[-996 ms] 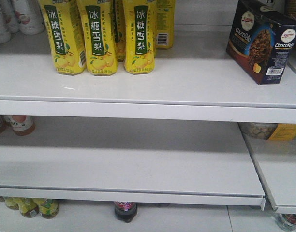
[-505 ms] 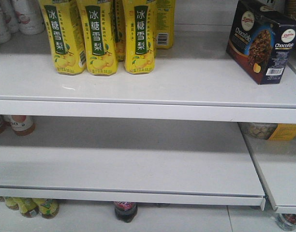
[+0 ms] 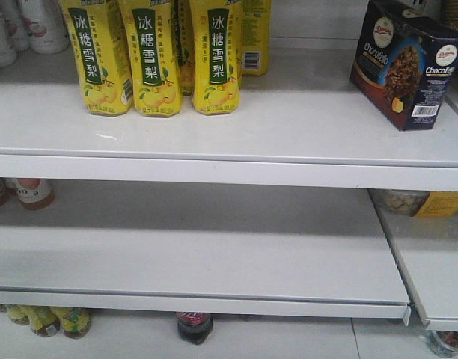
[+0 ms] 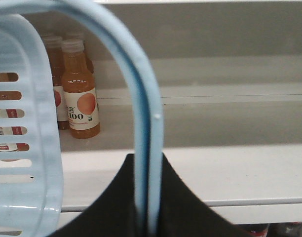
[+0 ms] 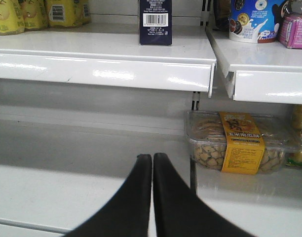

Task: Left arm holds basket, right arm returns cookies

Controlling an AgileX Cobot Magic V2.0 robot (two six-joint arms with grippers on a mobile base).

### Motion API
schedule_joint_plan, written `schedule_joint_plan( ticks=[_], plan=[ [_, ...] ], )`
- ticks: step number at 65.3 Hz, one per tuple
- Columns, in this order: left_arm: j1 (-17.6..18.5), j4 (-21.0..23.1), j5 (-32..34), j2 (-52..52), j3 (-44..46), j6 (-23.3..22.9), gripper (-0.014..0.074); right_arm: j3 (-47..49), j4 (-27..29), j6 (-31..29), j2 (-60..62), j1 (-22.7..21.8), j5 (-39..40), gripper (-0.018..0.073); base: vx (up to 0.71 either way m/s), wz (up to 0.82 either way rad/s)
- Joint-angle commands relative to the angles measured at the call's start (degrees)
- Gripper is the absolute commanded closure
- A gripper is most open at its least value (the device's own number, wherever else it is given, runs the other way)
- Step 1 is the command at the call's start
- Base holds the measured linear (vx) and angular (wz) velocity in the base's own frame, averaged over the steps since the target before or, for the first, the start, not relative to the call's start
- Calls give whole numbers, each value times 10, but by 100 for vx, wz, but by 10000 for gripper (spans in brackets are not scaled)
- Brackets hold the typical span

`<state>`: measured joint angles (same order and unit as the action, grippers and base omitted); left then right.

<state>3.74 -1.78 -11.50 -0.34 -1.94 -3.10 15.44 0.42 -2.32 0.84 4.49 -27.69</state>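
Though shelved, navy cookies [image 3: 405, 63] (upright)

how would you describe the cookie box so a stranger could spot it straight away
Find the top white shelf in the front view and follow it to its right end. There a dark navy carton stands alone, turned at an angle. Unlike the yellow drink cartons at the left, it reads ChocoFello and shows a chocolate cookie, round logos and a barcode.

Cookies [image 3: 406, 63] stand on the top shelf [image 3: 289, 127], right of yellow cartons [image 3: 158, 56].
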Motion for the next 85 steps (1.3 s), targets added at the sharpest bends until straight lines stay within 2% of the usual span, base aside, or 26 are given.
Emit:
schedule_joint_plan(
  ticks=[1,6,11,23,27,34,44,85],
  plan=[
    [4,-7,62,-13,-5,3,603,14,-4,-1,-5,-2,42,568,0,0],
    [4,-7,62,-13,-5,3,603,-9,-8,-11,-5,-3,65,568,0,0],
    [4,-7,62,-13,-5,3,603,-52,-4,-13,-5,-10,122,568,0,0],
    [4,-7,62,-13,-5,3,603,-155,22,-9,-5,-59,268,568,0,0],
    [4,-7,62,-13,-5,3,603,-172,32,-5,5,-78,295,568,0,0],
    [3,-7,62,-13,-5,3,603,-171,11,3,4,-79,299,568,0,0],
    [3,-7,62,-13,-5,3,603,-171,-33,4,4,-42,299,568,0,0],
    [3,-7,62,-13,-5,3,603,-171,-31,4,4,-42,298,568,0,0]
  ],
)
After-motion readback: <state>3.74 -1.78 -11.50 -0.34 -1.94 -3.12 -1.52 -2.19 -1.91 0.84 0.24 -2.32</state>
